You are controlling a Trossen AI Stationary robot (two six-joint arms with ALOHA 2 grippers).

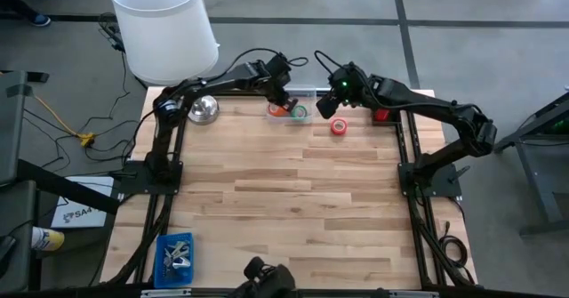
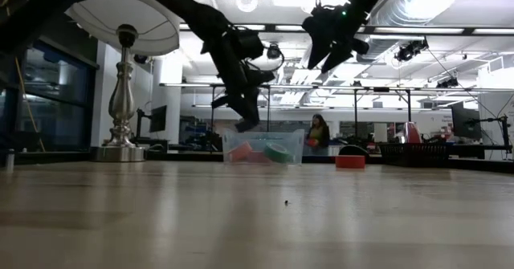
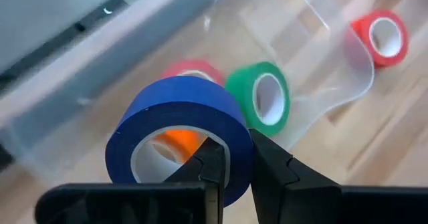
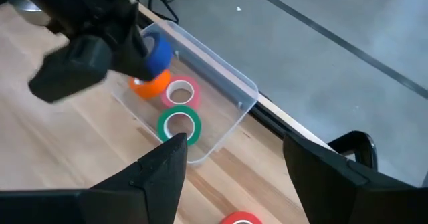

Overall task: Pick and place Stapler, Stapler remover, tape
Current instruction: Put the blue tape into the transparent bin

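The left gripper (image 3: 231,160) is clenching a blue tape roll (image 3: 180,120) above the clear bin (image 4: 231,83) at the desk's far edge. The right gripper (image 4: 234,160), released, is hovering just beside the bin, over a red roll (image 1: 339,127).

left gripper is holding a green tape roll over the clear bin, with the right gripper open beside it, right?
Not quite: the roll in the left gripper is blue, not green. The left wrist view shows its fingers shut on the blue tape roll over the clear bin; the green roll lies inside. The right gripper is open.
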